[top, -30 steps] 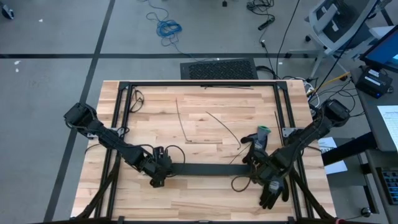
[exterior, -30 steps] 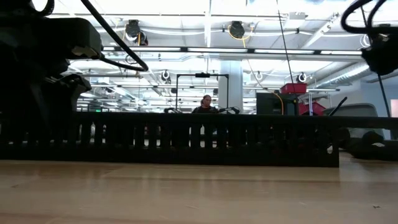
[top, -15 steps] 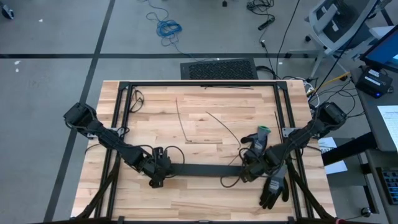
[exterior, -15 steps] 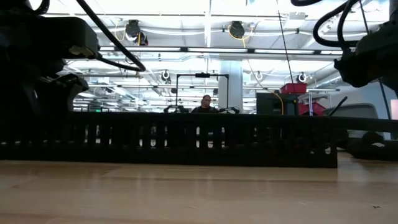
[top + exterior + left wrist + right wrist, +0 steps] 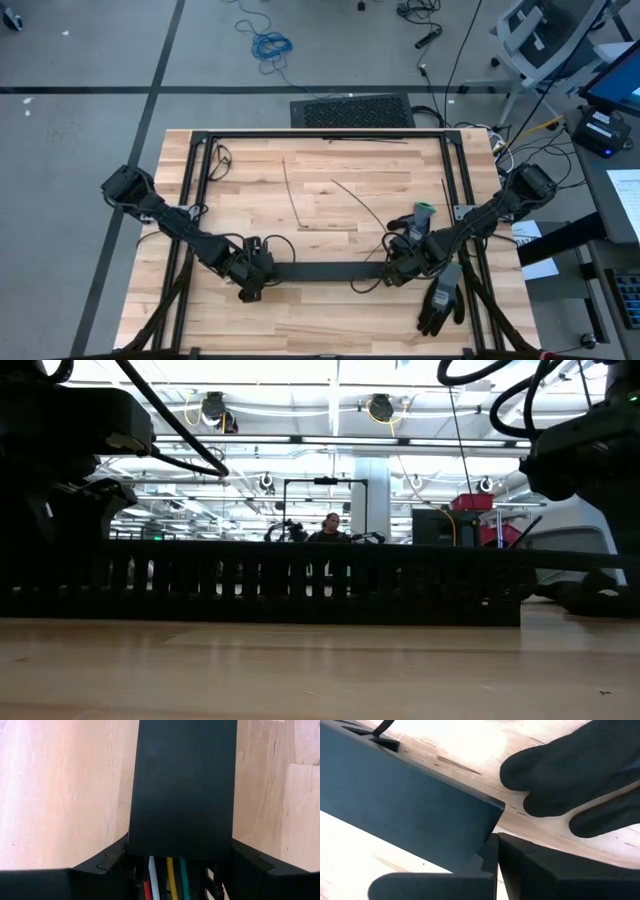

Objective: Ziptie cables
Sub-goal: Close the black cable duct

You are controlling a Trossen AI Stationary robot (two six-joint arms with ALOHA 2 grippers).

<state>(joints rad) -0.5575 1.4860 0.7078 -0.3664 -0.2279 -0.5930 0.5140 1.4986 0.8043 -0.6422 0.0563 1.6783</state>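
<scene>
Cables (image 5: 170,882), light and floppy, lie inside the strip (image 5: 325,271). Our left gripper (image 5: 252,282) straddles its end, spread; our right gripper (image 5: 395,272) is pressed together. We'd pinch the exposed ends.

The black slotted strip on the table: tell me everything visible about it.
The long black plastic slotted strip lies flat on the light wooden table, running left to right near its front edge. The low view shows its side wall cut into a row of narrow upright slots. The left claw straddles its left end, fingers on either side; the left wrist view shows a smooth flat cover with red, white, yellow and green wires at that end. The shut right claw sits at its right end, beside a black glove.
</scene>
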